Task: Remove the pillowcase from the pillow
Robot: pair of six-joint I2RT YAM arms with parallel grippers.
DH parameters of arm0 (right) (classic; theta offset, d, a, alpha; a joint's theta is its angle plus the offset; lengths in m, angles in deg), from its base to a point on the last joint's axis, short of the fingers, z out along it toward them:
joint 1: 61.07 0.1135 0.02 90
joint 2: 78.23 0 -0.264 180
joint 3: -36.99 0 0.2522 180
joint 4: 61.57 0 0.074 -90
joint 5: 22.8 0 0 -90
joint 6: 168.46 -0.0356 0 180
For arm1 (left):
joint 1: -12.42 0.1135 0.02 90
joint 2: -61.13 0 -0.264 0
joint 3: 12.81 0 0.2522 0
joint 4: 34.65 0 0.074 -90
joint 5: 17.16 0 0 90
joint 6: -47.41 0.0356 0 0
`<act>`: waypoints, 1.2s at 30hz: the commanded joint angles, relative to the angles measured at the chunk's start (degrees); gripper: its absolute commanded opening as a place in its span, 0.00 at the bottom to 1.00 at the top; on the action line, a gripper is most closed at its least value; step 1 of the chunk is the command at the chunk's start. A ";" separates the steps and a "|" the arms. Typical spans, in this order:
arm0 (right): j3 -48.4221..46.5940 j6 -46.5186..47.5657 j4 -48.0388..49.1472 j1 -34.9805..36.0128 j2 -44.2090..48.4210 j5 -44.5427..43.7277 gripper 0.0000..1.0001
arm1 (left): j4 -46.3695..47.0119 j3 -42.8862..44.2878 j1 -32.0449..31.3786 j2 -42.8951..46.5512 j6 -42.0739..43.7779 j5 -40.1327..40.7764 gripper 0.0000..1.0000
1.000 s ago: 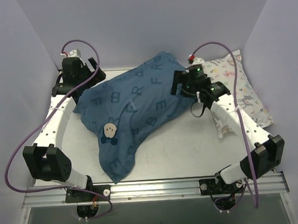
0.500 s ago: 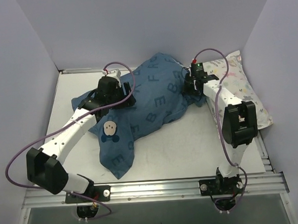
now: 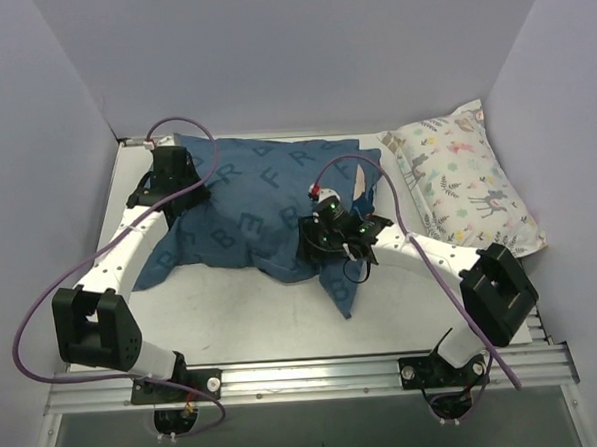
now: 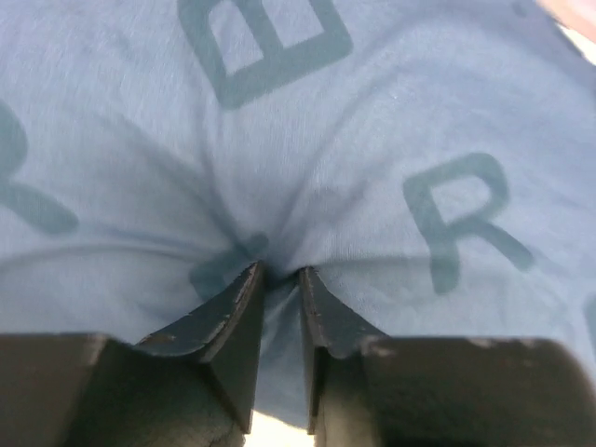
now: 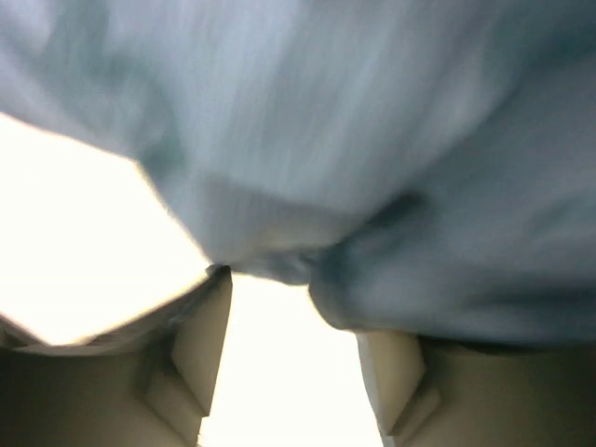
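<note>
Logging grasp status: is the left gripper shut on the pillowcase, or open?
Shut on it. In the left wrist view the left gripper nips a fold of the pillowcase, with creases radiating from the pinch.

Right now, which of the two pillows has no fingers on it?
The white deer-print pillow at the far right; the left fingers and right fingers are both at the blue lettered pillowcase.

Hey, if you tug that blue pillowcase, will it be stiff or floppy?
Probably floppy: the pillowcase puckers into folds where the left gripper pinches it. Its near end trails flat and limp, so it likely drapes rather than holds shape.
</note>
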 commanded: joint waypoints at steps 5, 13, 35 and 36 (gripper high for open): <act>1.66 -0.95 -3.47 -1.58 17.38 -3.29 0.80 | -1.86 8.11 -5.09 2.13 6.48 -1.56 0.60; 5.86 -4.28 -9.98 -11.67 27.24 -8.50 0.86 | -4.94 16.98 -22.14 1.18 12.73 6.53 0.92; 27.67 -26.78 35.60 -27.69 9.32 18.67 0.14 | -13.99 56.54 -45.45 -39.70 25.65 30.62 0.98; 29.33 -28.70 37.02 -28.30 8.97 18.76 0.10 | -14.43 57.33 -45.36 -40.66 25.82 30.01 0.97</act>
